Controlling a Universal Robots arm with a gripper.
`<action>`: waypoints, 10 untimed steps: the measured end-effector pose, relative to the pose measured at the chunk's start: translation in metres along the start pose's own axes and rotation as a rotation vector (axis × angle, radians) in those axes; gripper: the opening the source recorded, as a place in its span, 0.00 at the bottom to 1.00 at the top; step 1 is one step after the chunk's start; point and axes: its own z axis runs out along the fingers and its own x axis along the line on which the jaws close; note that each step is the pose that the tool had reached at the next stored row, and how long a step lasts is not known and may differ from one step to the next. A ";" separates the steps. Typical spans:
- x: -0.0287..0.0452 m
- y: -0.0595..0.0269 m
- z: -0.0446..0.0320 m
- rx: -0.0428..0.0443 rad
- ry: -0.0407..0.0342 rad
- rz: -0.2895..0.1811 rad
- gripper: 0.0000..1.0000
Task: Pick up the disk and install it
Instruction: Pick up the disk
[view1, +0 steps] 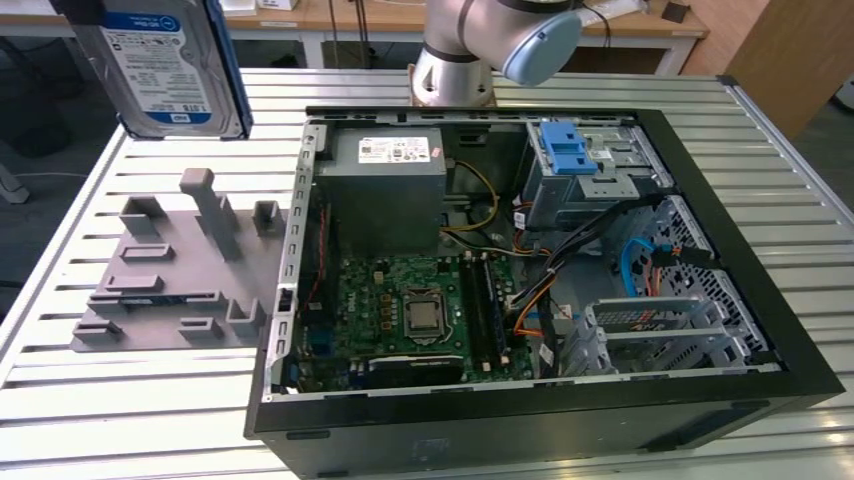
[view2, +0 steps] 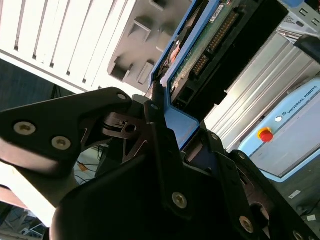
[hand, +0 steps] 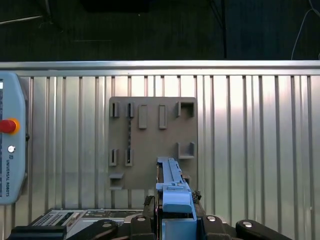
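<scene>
The disk (view1: 167, 65) is a flat silver drive with a white-and-blue label and blue rails, held upright in the air at the exterior view's upper left. The gripper (view2: 182, 131) is clenched on its blue edge, with black fingers (view2: 158, 132) pressed to either side. Below lie a slatted metal table (view1: 147, 400), a grey fixture (view1: 174, 270) and an open computer case (view1: 534, 425), with wooden desks (view1: 360, 15) behind.

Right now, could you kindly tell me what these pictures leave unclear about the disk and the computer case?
The disk: exterior view, top cut off by the picture's upper edge, hiding the grip.
End effector: second wrist view, its own dark body covers where it clamps the disk.
Drive cage: exterior view, the blue bracket on top hides its inside.
</scene>
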 end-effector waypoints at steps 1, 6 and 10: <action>0.0002 -0.0031 -0.0001 0.0000 0.0000 0.000 0.36; 0.0017 -0.0174 -0.0005 -0.0004 0.0001 0.000 0.36; 0.0036 -0.0269 -0.0007 -0.0006 0.0000 0.000 0.36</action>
